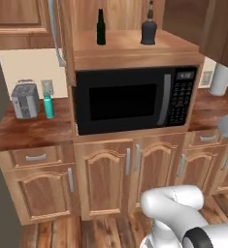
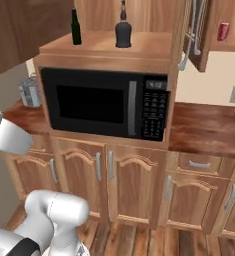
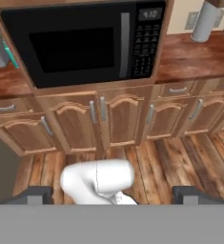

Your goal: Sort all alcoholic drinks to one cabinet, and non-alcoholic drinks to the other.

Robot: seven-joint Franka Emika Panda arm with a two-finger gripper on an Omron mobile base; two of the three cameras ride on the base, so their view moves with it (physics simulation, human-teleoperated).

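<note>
A simulated kitchen with wooden cabinets, seen from a robot arm whose hand is drawn back high, well above the floor, facing the cabinet fronts. The gripper (image 3: 111, 193) shows as two dark finger tips set far apart at the bottom of the hand view, jaws spread wide with nothing between them.

Straight ahead of the hand is a black microwave (image 1: 135, 99) built into the cabinetry. Higher up, on the open shelf over the microwave, stand the two alcoholic drinks: a slim dark-green bottle (image 1: 101, 28) and, apart from it to its right, a squat black bottle (image 1: 149, 30) with a thin neck. Both are upright.

Down and to the hand's left, on the counter, a teal bottle (image 1: 48, 106) stands just beside a silver toaster (image 1: 25, 100). Far up and to the hand's right, a red soda can (image 2: 223, 31) sits inside an upper cabinet whose door (image 2: 195, 30) hangs open.

Judging from this layout, the dark bottles are already grouped and the can is stored, so the teal bottle looks like the one drink not yet sorted. The step in hand appears to be going for it. The next move likely calls for lowering the hand, swinging it leftward toward the counter, and closing the open jaws around the bottle's body without knocking the toaster.
</note>
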